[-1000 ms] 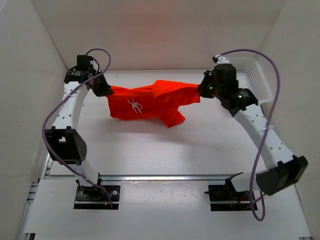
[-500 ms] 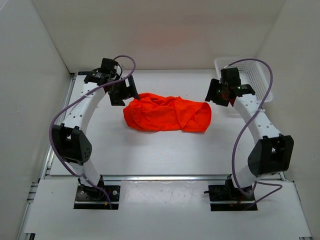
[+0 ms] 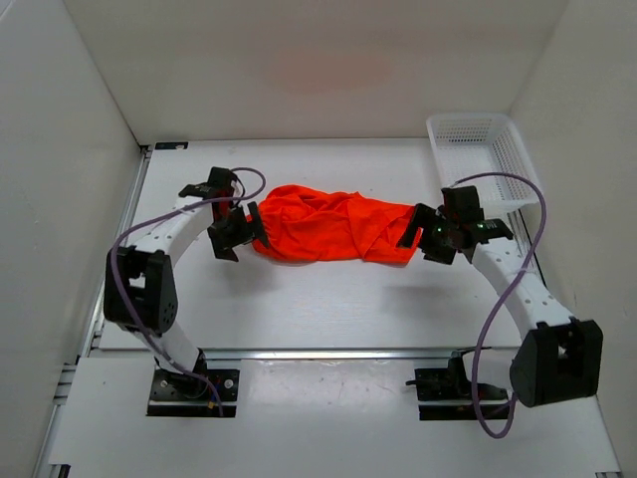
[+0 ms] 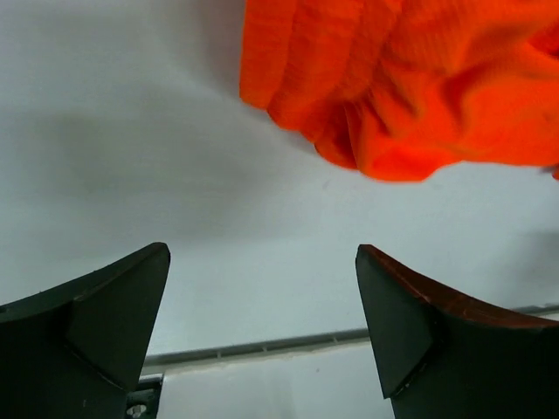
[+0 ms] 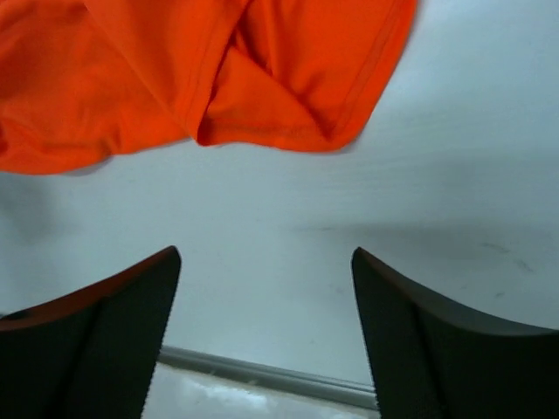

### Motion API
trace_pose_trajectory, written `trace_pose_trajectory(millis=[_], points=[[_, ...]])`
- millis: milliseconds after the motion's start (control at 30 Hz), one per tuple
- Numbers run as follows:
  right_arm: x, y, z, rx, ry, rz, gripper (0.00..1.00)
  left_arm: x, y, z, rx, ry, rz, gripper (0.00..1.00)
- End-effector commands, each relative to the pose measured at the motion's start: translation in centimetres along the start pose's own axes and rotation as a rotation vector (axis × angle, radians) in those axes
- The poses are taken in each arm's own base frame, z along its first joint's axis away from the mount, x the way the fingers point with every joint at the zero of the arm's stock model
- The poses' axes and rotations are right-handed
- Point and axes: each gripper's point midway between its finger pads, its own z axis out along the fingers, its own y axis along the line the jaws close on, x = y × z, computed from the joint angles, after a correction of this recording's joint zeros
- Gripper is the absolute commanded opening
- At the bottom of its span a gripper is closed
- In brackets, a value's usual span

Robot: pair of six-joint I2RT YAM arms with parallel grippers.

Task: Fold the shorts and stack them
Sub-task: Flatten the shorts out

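A white plastic mesh basket (image 3: 488,159) sits at the white worktop's (image 3: 328,299) far right corner, behind the right arm (image 3: 508,274) and apart from the cloth. The bright orange-red soft fabric shorts (image 3: 333,224) lie crumpled mid-worktop, long axis left to right. The left jaws stand apart and empty just beside the left end, the right jaws likewise at the right (a hemmed edge faces them). Waist and drawstring cannot be made out; both wrist views crop the shorts.
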Motion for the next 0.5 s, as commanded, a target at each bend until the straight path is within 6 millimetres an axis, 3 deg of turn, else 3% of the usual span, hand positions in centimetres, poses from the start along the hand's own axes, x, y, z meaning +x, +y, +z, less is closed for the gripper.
trace_pose_trajectory(millis=[0, 33, 100, 200, 300, 333, 367, 433, 467], points=[[0.8, 3.2, 1.9, -0.167, 0.077, 0.043, 0.88, -2.8, -2.5, 1.7, 0.078, -0.065, 0.021, 1.00], [1.2, 3.5, 2.6, -0.167, 0.098, 0.033, 0.91, -2.6, -2.4, 3.3, 0.060, -0.027, 0.022, 1.00], [1.5, 5.0, 4.1, -0.180, 0.130, 0.010, 0.92, -3.8, -2.9, 4.3, 0.061, -0.029, 0.034, 1.00], [1.5, 6.8, 6.7, -0.149, 0.152, -0.075, 0.94, -3.9, -3.2, 6.3, 0.054, 0.012, 0.048, 0.91], [1.3, 7.9, 10.0, -0.076, 0.180, -0.138, 0.93, -4.6, -4.1, 6.0, 0.083, 0.004, 0.061, 0.52], [1.2, 8.1, 10.8, -0.062, 0.180, -0.160, 0.93, -4.7, -4.2, 5.7, 0.088, -0.003, 0.063, 0.34], [1.6, 7.7, 12.6, -0.020, 0.200, -0.168, 0.91, -5.1, -4.6, 5.2, 0.097, -0.020, 0.067, 0.10], [1.0, 8.7, 13.7, 0.003, 0.184, -0.193, 0.83, -5.5, -5.1, 3.7, 0.118, -0.055, 0.075, 0.10], [1.7, 8.0, 15.2, 0.047, 0.211, -0.212, 0.77, -5.3, -5.3, 3.1, 0.127, -0.053, 0.076, 0.10]])
